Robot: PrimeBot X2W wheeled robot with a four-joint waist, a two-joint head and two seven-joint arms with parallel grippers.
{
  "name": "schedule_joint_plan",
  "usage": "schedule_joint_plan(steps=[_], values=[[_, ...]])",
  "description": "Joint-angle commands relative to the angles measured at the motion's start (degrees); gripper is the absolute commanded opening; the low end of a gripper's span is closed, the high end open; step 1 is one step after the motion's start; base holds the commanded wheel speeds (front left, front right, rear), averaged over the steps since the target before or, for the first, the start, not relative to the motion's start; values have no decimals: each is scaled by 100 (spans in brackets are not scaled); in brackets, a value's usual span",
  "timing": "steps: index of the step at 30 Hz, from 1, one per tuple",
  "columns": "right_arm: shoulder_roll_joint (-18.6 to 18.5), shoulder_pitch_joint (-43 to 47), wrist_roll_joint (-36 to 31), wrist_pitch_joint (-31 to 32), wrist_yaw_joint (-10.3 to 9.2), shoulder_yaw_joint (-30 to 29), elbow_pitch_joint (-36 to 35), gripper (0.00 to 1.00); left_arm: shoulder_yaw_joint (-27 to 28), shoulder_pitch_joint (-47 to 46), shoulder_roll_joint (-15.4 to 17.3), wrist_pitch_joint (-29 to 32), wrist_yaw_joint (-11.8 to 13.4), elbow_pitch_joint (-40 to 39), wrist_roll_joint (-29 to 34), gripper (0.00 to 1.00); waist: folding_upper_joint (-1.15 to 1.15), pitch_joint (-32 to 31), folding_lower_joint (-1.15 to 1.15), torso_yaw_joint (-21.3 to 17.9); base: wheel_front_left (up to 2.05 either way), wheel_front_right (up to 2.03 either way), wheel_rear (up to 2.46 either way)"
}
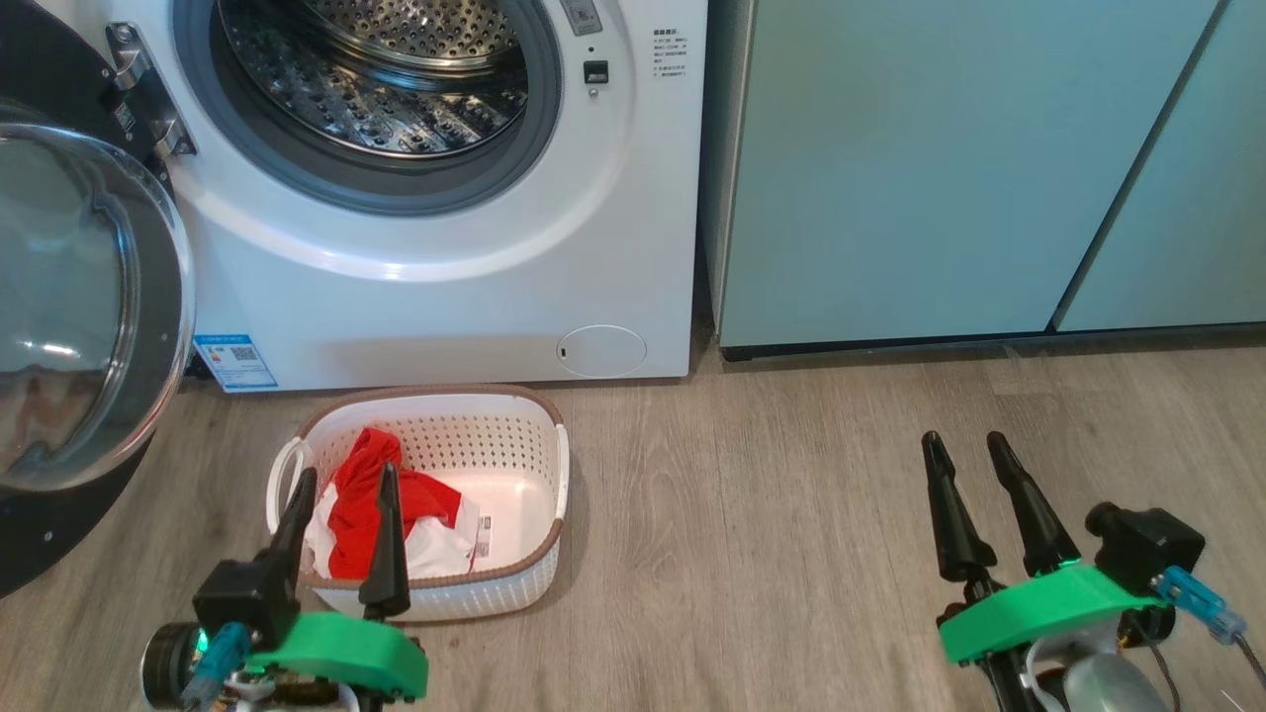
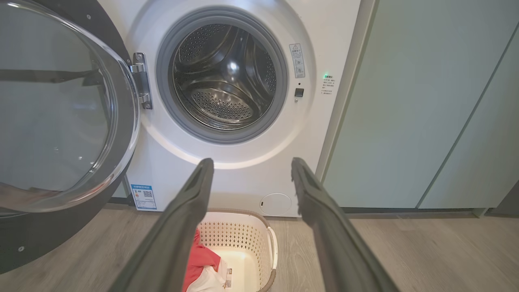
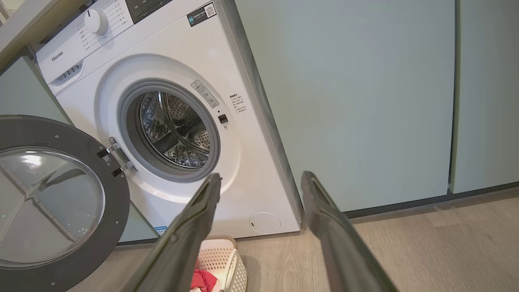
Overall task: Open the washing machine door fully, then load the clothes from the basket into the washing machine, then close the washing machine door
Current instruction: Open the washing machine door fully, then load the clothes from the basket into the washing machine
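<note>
The clothes [image 1: 381, 504] are lying in the basket [image 1: 514, 435] just below and ahead of my left gripper [image 1: 348, 471], which I am holding spread and empty for the grab; my right gripper [image 1: 961, 440] is idling open, well aside.

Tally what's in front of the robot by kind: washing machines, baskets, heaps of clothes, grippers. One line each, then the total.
washing machine: 1
basket: 1
clothes: 1 red-and-white heap, lying in the basket
grippers: 2, the left gripper and the right gripper
Total: 5
</note>
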Motion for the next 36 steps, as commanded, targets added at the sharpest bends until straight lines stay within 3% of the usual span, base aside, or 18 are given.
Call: schedule_joint_plan(steps=[1,10,20,36], values=[[11,-166,-14,-53,1,162,-176,100,162,-175,50,-29,-37,-244,7,100,0,2,0,0,0,0,0],[11,-165,-13,-53,1,159,-173,100,240,-145,50,-29,-110,-331,-52,100,0,19,0,11,72,-72,0],[11,-168,16,-53,1,212,-146,100,250,-137,50,-29,-92,-308,-77,100,0,13,0,42,194,-194,0],[11,-168,20,-53,1,313,-123,100,221,-99,50,-29,146,-253,89,100,0,-13,0,48,136,-136,0]])
